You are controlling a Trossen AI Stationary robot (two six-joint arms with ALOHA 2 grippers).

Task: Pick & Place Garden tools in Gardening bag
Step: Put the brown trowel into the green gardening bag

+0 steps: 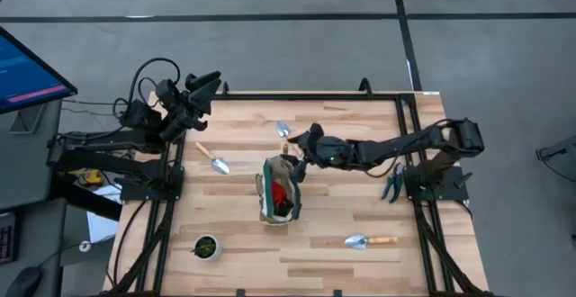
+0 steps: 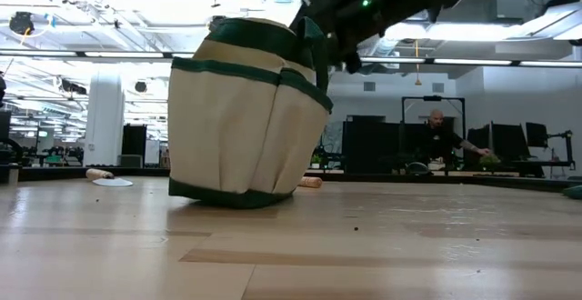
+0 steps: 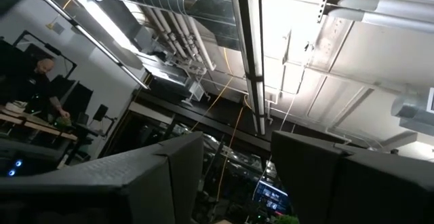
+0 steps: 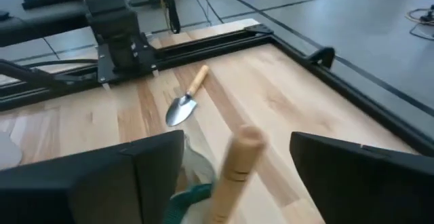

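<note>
Right end effector [image 1: 295, 156] is seen in high view above the gardening bag [image 1: 277, 192] at bench [image 1: 342, 216] centre, w/ trowels [image 1: 213, 158] left of the bag, [image 1: 369, 240] near the front right and [image 1: 283, 130] behind; left end effector [image 1: 205, 85] is parked raised at the back-left corner, fingers part open, nothing held. Low view: bag [image 2: 244, 118] is shown standing on the bench, right arm over its rim. Right wrist view: fingers [image 4: 129, 176] are spread apart, released, w/ a wooden handle [image 4: 234, 170] standing free between them, untouched.
</note>
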